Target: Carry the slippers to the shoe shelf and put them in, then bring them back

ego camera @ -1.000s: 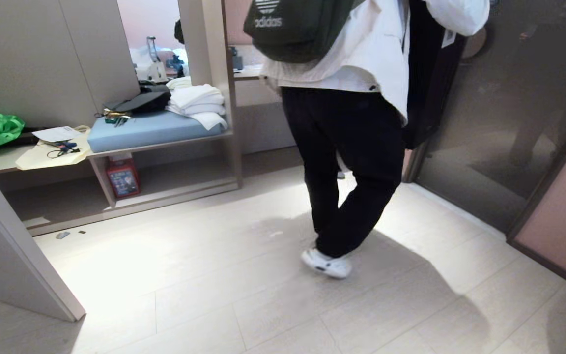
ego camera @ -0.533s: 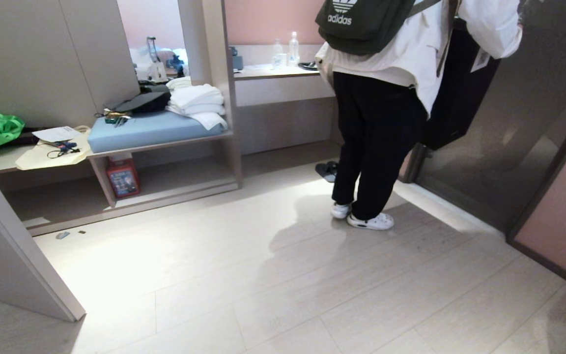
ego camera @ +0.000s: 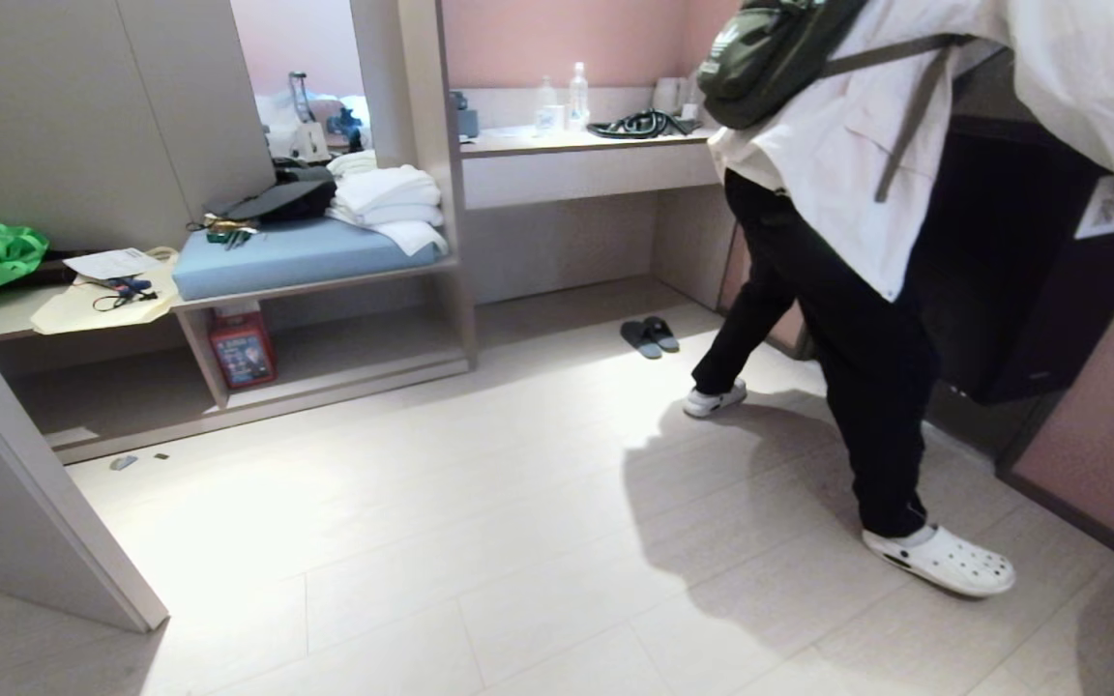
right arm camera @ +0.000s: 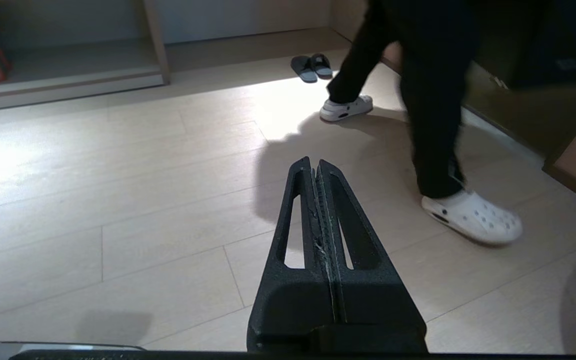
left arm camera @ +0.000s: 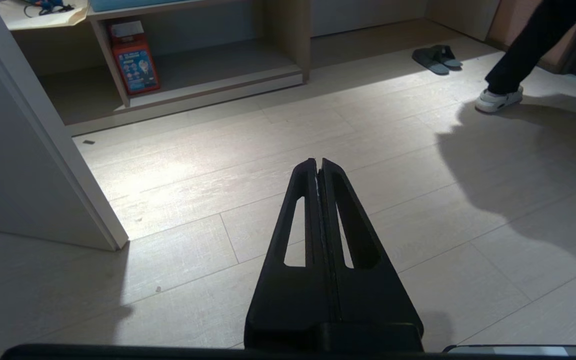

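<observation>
At far left you have the shoe shelf (ego camera: 344, 372), a low open cubby under a bench holding a blue cushion (ego camera: 296, 253) and folded white towels (ego camera: 388, 198). A red box (ego camera: 242, 350) stands against the cubby's divider; its label is too small for you to read.

Your left gripper (left arm camera: 319, 167) hangs over bare floor, fingers pressed flat together, holding nothing.

Right of the shelf's end post, the slippers (ego camera: 649, 336) lie side by side on the floor below the counter (ego camera: 586, 159), touching or nearly so. They sit far from both grippers.

Your right gripper (right arm camera: 314, 166) also hangs over bare floor, fingers closed tight on nothing.

At right, a person (ego camera: 857, 242) in a white jacket, black trousers and white clogs (ego camera: 939, 559) stands mid-stride, one foot just right of the slippers.
</observation>
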You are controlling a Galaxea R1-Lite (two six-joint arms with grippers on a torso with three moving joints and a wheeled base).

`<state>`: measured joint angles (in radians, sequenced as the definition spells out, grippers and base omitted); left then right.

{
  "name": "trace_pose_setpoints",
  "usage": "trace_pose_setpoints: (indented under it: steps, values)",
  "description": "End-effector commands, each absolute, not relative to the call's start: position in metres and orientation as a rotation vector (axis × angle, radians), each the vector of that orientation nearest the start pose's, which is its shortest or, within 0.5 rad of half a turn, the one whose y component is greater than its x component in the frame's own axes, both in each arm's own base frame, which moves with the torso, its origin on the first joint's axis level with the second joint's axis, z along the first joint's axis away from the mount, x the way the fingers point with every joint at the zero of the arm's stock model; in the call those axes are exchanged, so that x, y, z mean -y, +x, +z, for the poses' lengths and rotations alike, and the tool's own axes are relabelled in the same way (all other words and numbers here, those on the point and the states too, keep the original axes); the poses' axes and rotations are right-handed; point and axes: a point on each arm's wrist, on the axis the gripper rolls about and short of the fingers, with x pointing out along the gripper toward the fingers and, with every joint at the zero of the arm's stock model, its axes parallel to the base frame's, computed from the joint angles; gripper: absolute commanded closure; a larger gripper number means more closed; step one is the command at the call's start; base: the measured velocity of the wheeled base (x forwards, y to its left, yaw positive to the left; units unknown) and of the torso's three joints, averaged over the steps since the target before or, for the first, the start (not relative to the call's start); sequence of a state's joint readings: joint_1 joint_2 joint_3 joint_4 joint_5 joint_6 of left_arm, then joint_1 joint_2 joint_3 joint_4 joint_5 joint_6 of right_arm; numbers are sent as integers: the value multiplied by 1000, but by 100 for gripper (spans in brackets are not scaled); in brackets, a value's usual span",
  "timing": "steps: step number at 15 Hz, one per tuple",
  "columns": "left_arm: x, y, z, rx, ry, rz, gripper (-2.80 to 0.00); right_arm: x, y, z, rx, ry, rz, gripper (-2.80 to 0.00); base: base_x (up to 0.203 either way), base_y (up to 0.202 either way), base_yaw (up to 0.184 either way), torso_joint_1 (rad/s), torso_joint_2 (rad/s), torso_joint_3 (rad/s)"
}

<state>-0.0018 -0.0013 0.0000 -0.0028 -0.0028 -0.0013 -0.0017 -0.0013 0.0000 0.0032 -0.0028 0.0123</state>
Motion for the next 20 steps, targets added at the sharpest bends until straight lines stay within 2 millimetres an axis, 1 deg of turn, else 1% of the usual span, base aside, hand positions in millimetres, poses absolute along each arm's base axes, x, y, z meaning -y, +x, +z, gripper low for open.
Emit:
trace_pose_setpoints:
  steps: [1,20]
  values:
    - [0,-23,76,3,-2,-5,0,0,-23,75,-3,12,-5,0,0,0,0,0,0,0]
    - [0,-23,76,3,-2,-5,0,0,-23,75,-3,-5,-3,0,0,0,0,0,0,0]
